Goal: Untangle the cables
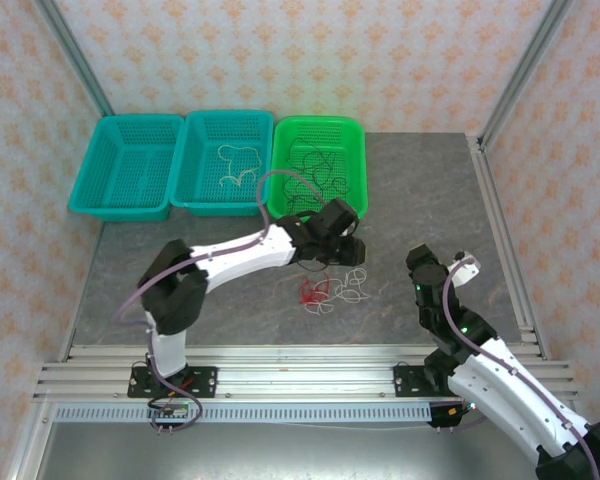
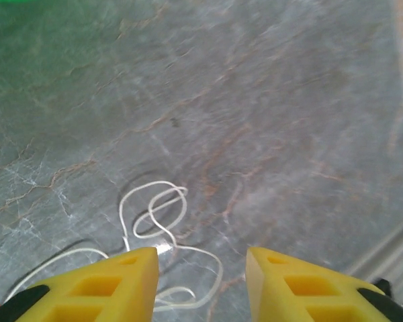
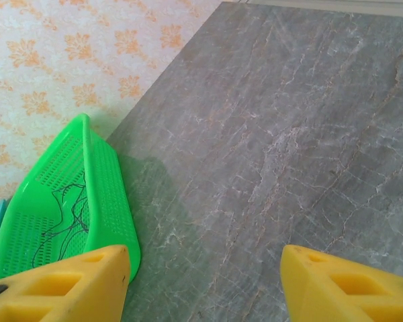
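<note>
Thin red and white looped cables [image 1: 332, 290] lie tangled on the grey marbled desk [image 1: 430, 200], just in front of the green mesh basket [image 1: 318, 122]. The left jaws are apart over a white loop [image 2: 154, 211], and the right jaws are apart and empty. We'd pinch one white strand only and lift it slowly off the red, though the crossings are too small to make out.

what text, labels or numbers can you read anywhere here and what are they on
No readable text in these views.
green basket, left teal basket, middle teal basket: plain mesh, no label.
wallpaper: flower pattern only.
left gripper's fingers, right gripper's fingers: plain yellow, no marking.
small board at the left arm's base: any print too small to read.
</note>
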You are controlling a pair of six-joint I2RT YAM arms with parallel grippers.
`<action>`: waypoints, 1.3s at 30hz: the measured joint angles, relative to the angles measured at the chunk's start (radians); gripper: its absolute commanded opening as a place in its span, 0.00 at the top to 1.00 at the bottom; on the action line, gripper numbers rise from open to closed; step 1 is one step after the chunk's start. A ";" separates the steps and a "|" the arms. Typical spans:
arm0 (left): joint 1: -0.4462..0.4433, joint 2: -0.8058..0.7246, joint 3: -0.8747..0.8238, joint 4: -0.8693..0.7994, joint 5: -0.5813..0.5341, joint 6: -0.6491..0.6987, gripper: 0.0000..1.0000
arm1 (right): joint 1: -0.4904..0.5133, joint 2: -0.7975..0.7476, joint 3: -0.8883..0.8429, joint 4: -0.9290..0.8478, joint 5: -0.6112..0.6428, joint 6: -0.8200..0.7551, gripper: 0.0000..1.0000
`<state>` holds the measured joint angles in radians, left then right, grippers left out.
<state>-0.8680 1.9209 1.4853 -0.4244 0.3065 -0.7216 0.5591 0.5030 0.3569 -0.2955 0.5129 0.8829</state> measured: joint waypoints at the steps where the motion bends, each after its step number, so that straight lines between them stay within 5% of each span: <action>1: 0.000 0.029 0.009 -0.008 -0.001 -0.007 0.59 | 0.000 0.000 -0.002 0.000 0.000 0.000 0.39; 21: 0.000 0.161 0.050 -0.092 -0.018 -0.030 0.73 | 0.000 -0.035 -0.003 -0.006 0.005 0.000 0.39; 25: 0.000 0.161 0.048 -0.091 0.001 -0.032 0.81 | 0.000 -0.035 -0.008 -0.008 0.005 0.000 0.39; 29: 0.000 0.161 0.043 -0.088 0.019 -0.030 1.00 | 0.000 -0.035 -0.010 -0.008 0.005 0.000 0.39; 32: 0.000 0.161 0.044 -0.092 0.031 -0.029 1.00 | 0.000 -0.035 -0.010 -0.008 0.004 -0.001 0.40; 39: 0.012 0.097 0.075 -0.140 0.054 -0.029 1.00 | 0.000 -0.012 -0.040 0.154 -0.187 -0.253 0.39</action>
<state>-0.8562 2.0182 1.5600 -0.5640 0.3607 -0.7506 0.5591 0.4908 0.3164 -0.1410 0.3264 0.6296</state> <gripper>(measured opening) 0.047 0.592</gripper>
